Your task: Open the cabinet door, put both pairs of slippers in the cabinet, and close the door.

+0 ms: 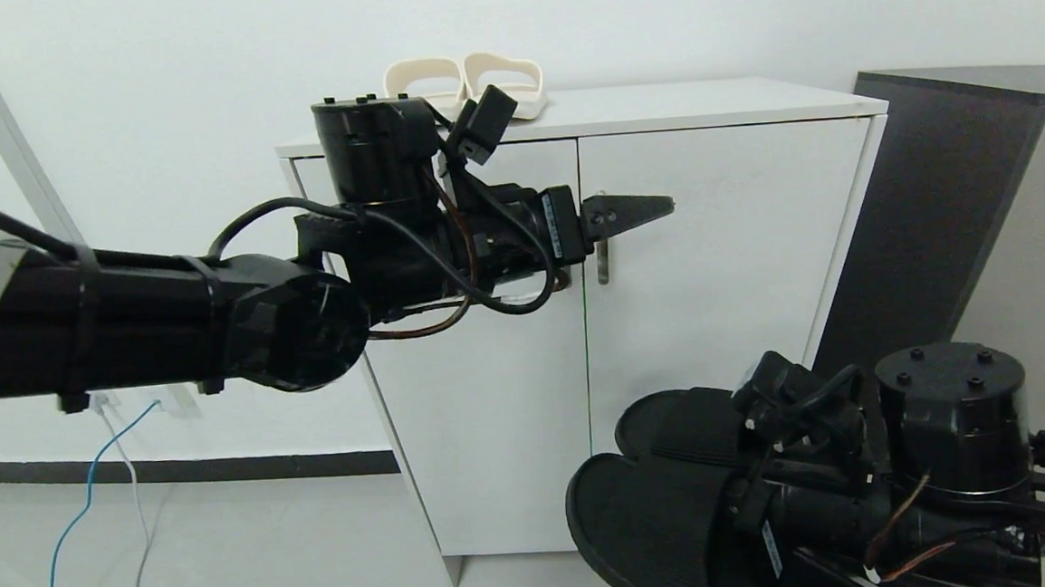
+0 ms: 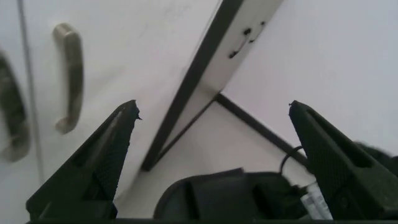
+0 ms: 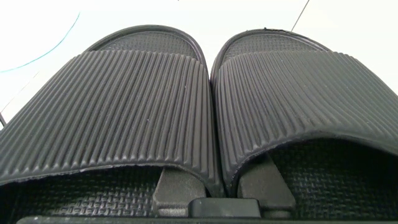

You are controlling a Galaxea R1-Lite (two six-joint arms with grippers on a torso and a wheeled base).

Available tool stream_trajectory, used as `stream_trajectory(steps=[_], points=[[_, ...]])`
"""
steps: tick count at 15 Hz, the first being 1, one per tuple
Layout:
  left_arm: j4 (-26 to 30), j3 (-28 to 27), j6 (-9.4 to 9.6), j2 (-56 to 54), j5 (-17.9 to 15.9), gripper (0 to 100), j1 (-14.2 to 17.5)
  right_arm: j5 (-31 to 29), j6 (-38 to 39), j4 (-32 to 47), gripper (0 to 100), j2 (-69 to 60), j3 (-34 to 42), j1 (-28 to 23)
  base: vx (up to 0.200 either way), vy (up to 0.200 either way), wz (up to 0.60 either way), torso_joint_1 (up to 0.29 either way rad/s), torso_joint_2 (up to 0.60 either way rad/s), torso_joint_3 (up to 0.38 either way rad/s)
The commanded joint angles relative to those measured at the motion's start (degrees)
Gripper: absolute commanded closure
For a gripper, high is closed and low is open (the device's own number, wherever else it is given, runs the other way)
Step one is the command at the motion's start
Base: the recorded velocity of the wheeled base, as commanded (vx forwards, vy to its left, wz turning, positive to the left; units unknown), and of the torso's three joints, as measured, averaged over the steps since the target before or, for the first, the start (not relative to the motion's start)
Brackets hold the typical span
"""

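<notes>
Gripping two black slippers (image 1: 653,494) in right pincer (image 3: 219,198); two cream slippers (image 1: 464,84) atop one shut cabinet (image 1: 722,299); left pincer (image 1: 649,207) spread open near handle (image 1: 604,269).

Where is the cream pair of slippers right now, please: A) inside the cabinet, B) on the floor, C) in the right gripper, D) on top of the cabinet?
D: the cream slippers lie on top of the cabinet, while the right gripper holds the black slippers.
</notes>
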Motion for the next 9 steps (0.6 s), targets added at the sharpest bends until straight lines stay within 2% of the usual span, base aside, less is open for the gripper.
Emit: stream_trajectory(steps=[1, 3, 7, 9], points=[[0.08, -3.23, -0.40, 3.27, 0.03, 0, 0.23, 0.04, -0.03, -0.02, 100, 0.09, 0.09, 0.00, 0.000, 0.000, 0.00, 0.000, 0.00, 0.000], [0.34, -4.02, -0.40, 3.80, 0.83, 0, 0.41, 0.04, -0.03, -0.02, 100, 0.09, 0.00, 0.00, 0.000, 0.000, 0.00, 0.000, 0.00, 0.000], [0.34, -3.93, -0.14, 4.06, 6.27, 0, 0.41, 0.04, -0.03, 0.07, 100, 0.27, 0.00, 0.00, 0.000, 0.000, 0.00, 0.000, 0.00, 0.000], [0.52, -4.28, -0.05, 4.94, 7.24, 0, 0.50, 0.04, -0.03, 0.07, 100, 0.35, 0.00, 0.00, 0.000, 0.000, 0.00, 0.000, 0.00, 0.000]])
